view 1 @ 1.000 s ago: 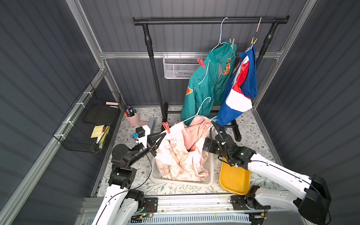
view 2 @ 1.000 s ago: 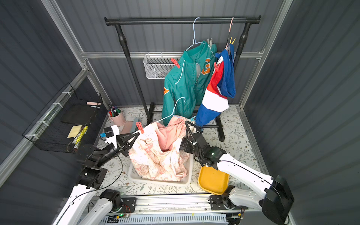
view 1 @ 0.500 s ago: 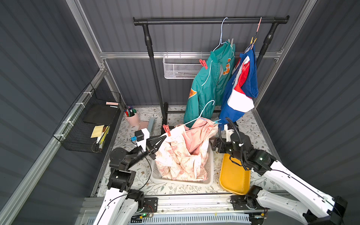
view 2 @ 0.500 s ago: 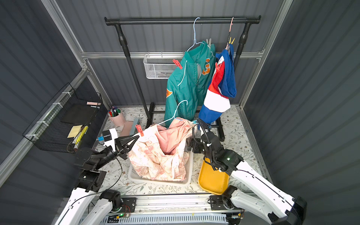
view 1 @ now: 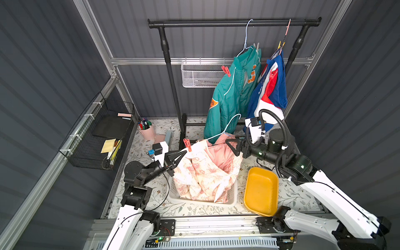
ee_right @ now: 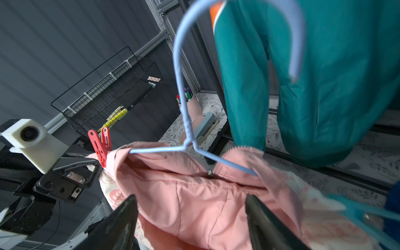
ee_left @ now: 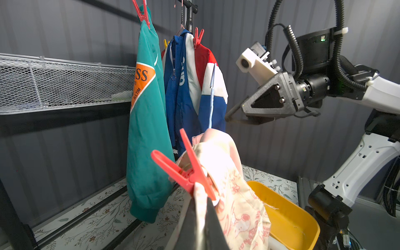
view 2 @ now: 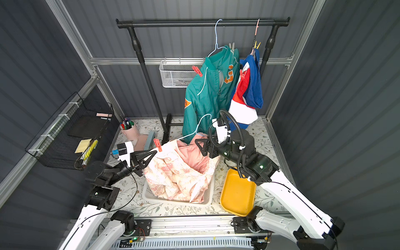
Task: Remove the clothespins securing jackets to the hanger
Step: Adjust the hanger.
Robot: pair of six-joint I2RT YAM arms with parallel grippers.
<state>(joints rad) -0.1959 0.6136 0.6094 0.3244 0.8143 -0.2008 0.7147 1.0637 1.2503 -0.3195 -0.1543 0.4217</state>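
Your right fingers (ee_right: 124, 218) stand well apart with nothing between them, and the pink hood of the cream-and-pink jacket (view 1: 201, 171) lies just past their tips. Your left gripper (view 1: 183, 152) is pinched shut on that jacket's shoulder, directly under the red clothespin (ee_left: 188, 171) that bites the cloth to the blue hanger (ee_right: 178, 86). The jacket sags into the white basket (view 1: 229, 202), and the hanger's hook is off the rail. To take the peg cleanly, I'd bring the open jaws square across its two splayed handle legs. Squeeze near their ends so the peg's mouth opens, then draw it off along its own length while your left grip braces the shoulder. Watch that you don't catch hood fabric or hanger wire instead. The yellow tray (view 1: 260, 190) beside the basket looks the likely place to drop it. Your right gripper (view 1: 232, 145) points roughly level toward the left arm, wrist held high, forearm sloping down to its base at the front. Your left forearm reaches up and inward, with the gripper tilted upward. The teal jacket (view 1: 232, 95) on the rail has its pegs on.
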